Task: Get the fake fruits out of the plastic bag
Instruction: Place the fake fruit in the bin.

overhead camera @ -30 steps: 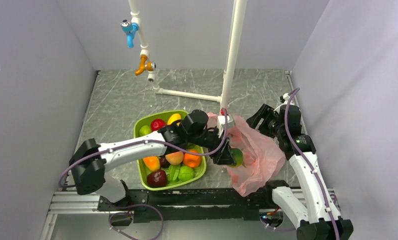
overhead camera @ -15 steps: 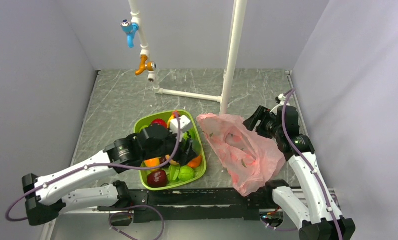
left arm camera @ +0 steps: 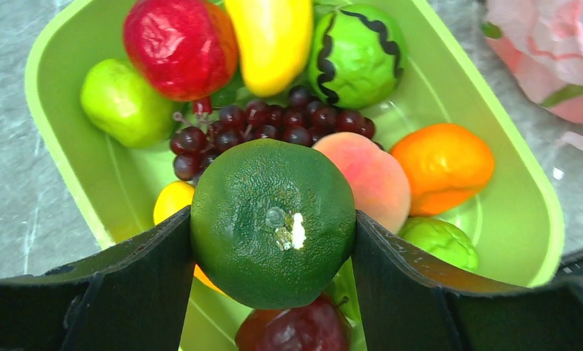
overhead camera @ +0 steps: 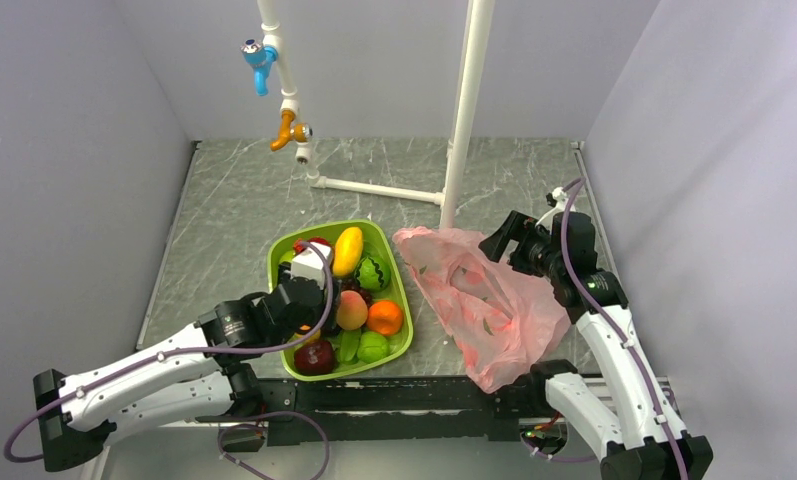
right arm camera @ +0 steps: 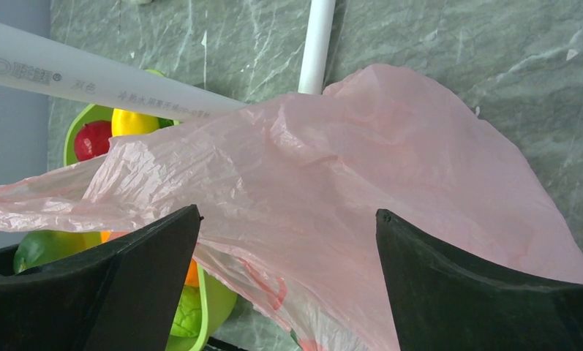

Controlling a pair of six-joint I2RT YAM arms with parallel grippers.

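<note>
One dark green fruit (left arm camera: 273,212) was pinched between the two fingers of the left gripper (left arm camera: 273,241) and was held just above the green tray (left arm camera: 511,219). A peach (left arm camera: 376,179), purple grapes (left arm camera: 273,121) and other fruits were seen lying in the tray below it. The pink plastic bag (overhead camera: 494,305) was laid out on the surface (overhead camera: 234,200), just beside the tray. The right gripper (right arm camera: 287,213) was held over the bag with its fingers spread wide apart.

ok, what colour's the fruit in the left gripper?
The fruit in the left gripper is dark green; left wrist view shows it best.
</note>
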